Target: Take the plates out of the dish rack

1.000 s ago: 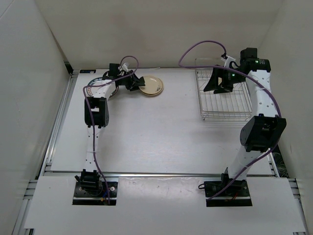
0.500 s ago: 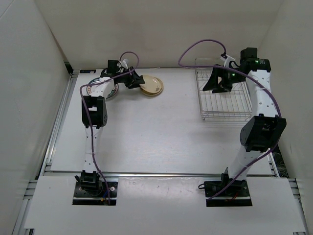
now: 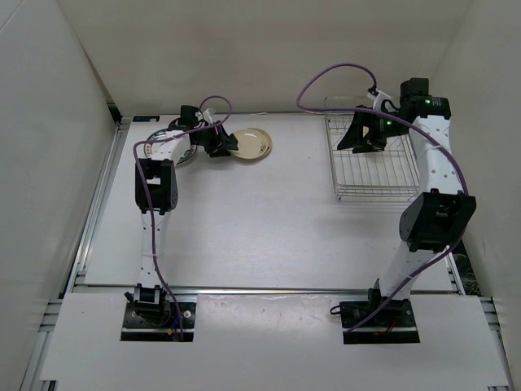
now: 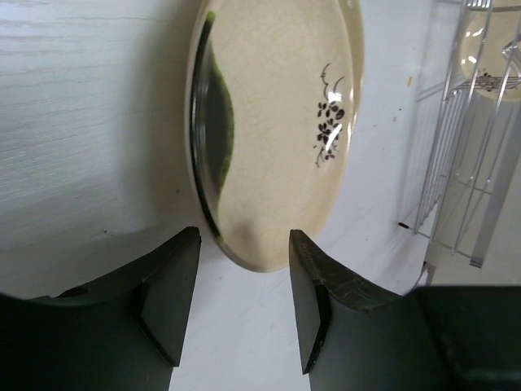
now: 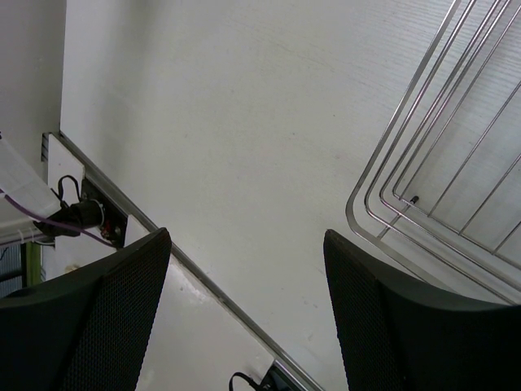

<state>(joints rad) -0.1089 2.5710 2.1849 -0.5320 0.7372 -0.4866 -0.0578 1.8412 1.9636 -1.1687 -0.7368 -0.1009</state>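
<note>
A cream plate (image 3: 253,144) with a dark green patch and a small flower print (image 4: 277,122) lies flat on the table at the back, left of centre. My left gripper (image 3: 230,147) (image 4: 244,257) is open at its left rim, the fingers on either side of the near edge without touching it. A second plate (image 3: 151,140) with a dark patterned rim lies further left, mostly hidden under my left arm. The wire dish rack (image 3: 376,175) (image 5: 423,204) stands at the back right. My right gripper (image 3: 356,147) (image 5: 246,244) hangs open and empty over the rack's back left corner.
In the left wrist view a cream shape (image 4: 488,41) like another plate shows behind the rack's wires (image 4: 456,163). The enclosure walls are close on both sides. A metal rail (image 5: 203,269) edges the table.
My left gripper has opened, let go of the cream plate and drawn back a little to the left. The plate now lies flat. The right arm has not moved.
</note>
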